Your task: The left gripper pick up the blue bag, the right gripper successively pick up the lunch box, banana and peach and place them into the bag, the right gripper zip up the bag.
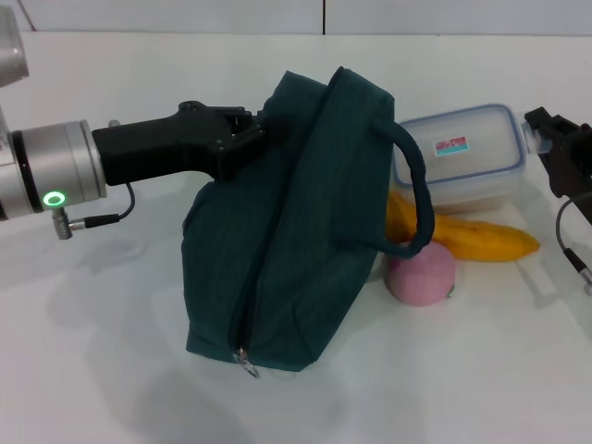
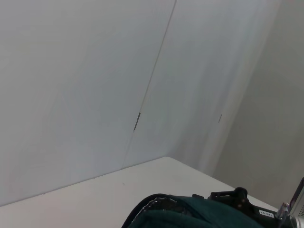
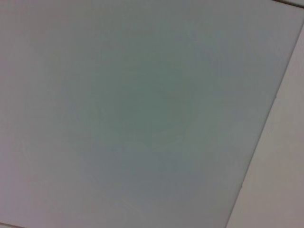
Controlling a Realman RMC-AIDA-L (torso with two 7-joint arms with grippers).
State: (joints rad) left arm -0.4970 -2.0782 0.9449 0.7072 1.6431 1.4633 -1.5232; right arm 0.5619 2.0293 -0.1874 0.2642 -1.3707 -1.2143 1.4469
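The left tool (image 1: 254,129) is reaching in horizontally from the left side of the head view, its silver wrist showing a lit green light, and its black fingers are closing on the upper left edge of the blue bag (image 1: 287,231), holding the fabric there. The blue bag is standing upright on the white tabletop (image 1: 111,351) near the middle of the scene, leaning slightly, with its zipper running down the front face to a metal pull (image 1: 247,363) at the lower edge and one loop handle (image 1: 416,190) arching out on its right side. In the left wrist view, only the bag's top edge (image 2: 199,213) is showing low in the picture, against a pale wall. Just to the right of the bag, the peach (image 1: 421,273) is sitting on the tabletop, close under the handle. Behind the peach, the banana (image 1: 481,239) is lying lengthwise, its left end hidden by the bag. Behind the banana, the lunch box (image 1: 462,157) is resting flat with its blue-rimmed lid on and its sticker facing up. At the far right edge, the right tool (image 1: 562,153) is hanging just beside the lunch box; its fingers are slightly open and closing. The right wrist view is showing only a plain pale surface.
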